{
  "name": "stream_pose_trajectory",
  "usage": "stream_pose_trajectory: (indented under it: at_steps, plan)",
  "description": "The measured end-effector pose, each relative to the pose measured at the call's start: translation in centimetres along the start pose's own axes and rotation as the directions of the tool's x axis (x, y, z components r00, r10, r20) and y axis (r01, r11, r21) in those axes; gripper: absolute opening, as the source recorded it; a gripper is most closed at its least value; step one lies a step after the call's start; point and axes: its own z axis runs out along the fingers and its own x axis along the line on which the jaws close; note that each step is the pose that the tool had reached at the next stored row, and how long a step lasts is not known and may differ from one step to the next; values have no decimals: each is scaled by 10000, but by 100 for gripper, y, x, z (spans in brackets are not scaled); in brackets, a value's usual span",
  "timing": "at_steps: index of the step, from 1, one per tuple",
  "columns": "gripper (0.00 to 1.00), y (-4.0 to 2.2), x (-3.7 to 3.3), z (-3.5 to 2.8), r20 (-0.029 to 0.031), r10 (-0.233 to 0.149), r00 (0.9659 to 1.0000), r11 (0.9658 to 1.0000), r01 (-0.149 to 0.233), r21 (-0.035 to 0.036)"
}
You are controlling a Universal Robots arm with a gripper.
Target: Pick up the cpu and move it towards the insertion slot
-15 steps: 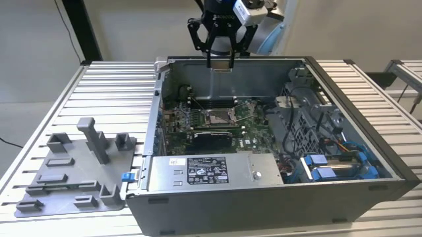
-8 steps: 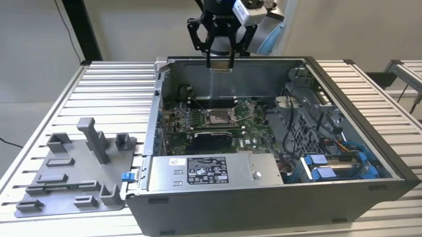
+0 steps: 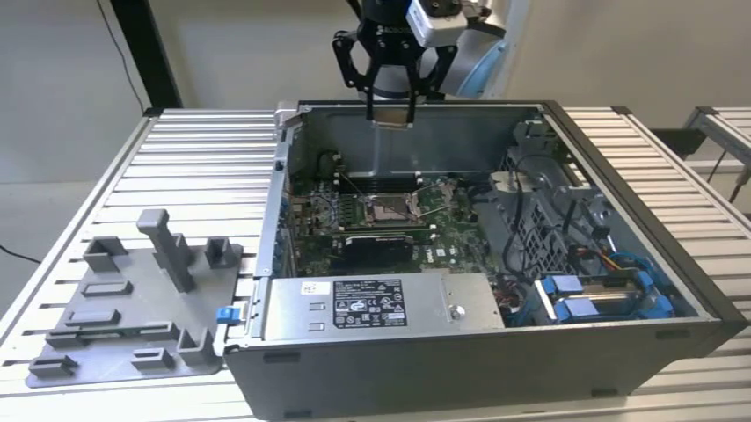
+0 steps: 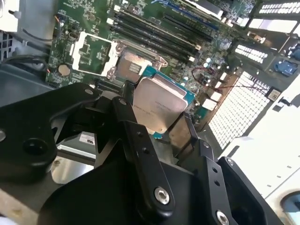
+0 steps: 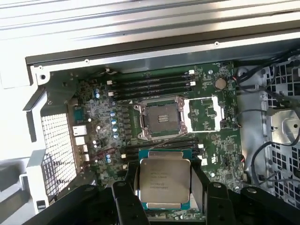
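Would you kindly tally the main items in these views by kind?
cpu, held in the gripper: 1
insertion slot: 1
open computer case: 1
grey fixture plate: 1
silver box with label: 1
Total: 5

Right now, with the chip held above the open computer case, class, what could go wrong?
1. The pincer grips the cpu only by its edges, so it might slip or tilt.
2. The insertion slot sits among memory sticks and small parts, so a drop could damage them.
3. A crooked approach could miss the socket frame.
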Motion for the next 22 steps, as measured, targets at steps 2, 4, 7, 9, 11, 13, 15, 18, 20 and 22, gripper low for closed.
stream_pose_trajectory:
  at_steps: [2,4,7,9,11,13,15,18,20,22]
  plan:
    - [0,0,0,1,-2,349,9994,9994,-349,6]
    - [0,0,0,1,-4,688,9976,9976,-688,12]
    - [0,0,0,2,-8,1212,9926,9926,-1212,19]
    - [0,0,0,3,-11,1735,9848,9848,-1735,28]
    - [0,0,0,4,-11,2084,9780,9780,-2084,34]
    - [0,0,0,5,-13,2412,9705,9705,-2412,39]
    - [0,0,0,5,-14,2762,9611,9611,-2762,46]
    - [0,0,0,6,-15,3230,9464,9464,-3230,55]
    - [0,0,0,7,-16,3597,9331,9330,-3597,61]
    - [0,0,0,8,-16,3972,9177,9177,-3971,68]
